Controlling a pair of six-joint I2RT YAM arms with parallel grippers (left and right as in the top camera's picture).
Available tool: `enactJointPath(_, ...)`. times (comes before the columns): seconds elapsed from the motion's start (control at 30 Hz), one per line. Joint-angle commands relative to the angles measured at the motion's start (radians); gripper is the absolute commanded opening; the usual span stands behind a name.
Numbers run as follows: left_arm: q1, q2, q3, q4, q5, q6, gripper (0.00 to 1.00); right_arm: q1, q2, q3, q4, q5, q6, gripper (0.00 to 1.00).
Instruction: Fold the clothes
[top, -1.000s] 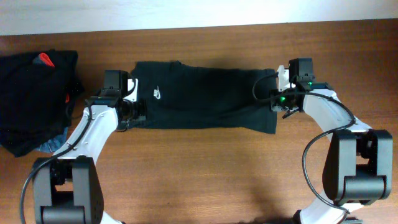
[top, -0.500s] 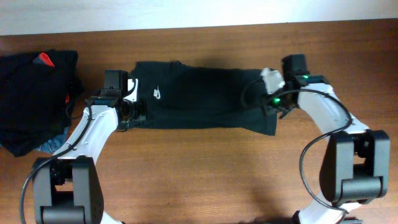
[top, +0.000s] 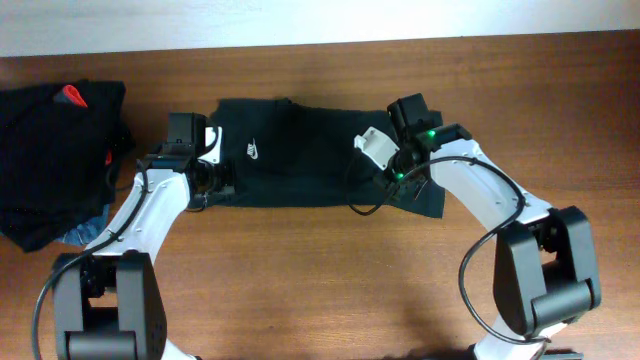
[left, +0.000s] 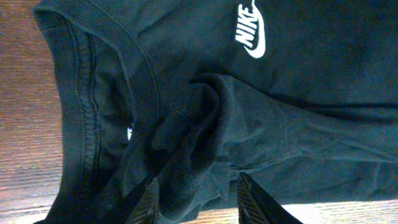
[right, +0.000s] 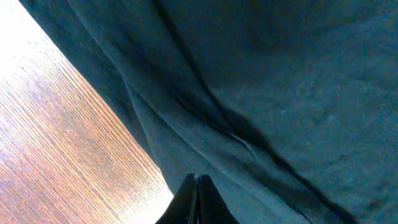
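Black Nike shirt (top: 320, 160) lies flat across wooden table (top: 320, 280). My left gripper (left: 196, 193) spread, bunched collar-side fabric between fingers. My right gripper (right: 198, 199) closed and empty above shirt's right part. Dark clothes pile (top: 50, 150) far left.

Even bright overhead light, sharp views, glare whitening the wood in the right wrist's corner

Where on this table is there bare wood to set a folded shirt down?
Free: the wood strip below the black Nike shirt, between both arms, and the top-right table corner. Crowded: the left edge, under the dark clothes pile.
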Motion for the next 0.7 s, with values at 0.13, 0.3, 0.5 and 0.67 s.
enactJointPath(0.13,0.000,0.002,0.007,-0.001,-0.007,0.008,0.40,0.006,0.133,0.013,0.027,0.009,-0.015,0.04)
enactJointPath(0.3,0.000,0.002,0.007,-0.001,-0.007,0.008,0.40,0.006,0.144,0.013,0.111,0.037,0.006,0.04)
enactJointPath(0.5,0.000,0.002,0.007,-0.001,-0.007,0.008,0.40,0.004,0.144,0.015,0.158,0.117,0.042,0.04)
enactJointPath(0.67,0.000,0.002,0.007,-0.001,-0.007,0.008,0.39,-0.002,0.144,0.015,0.241,0.226,0.142,0.04)
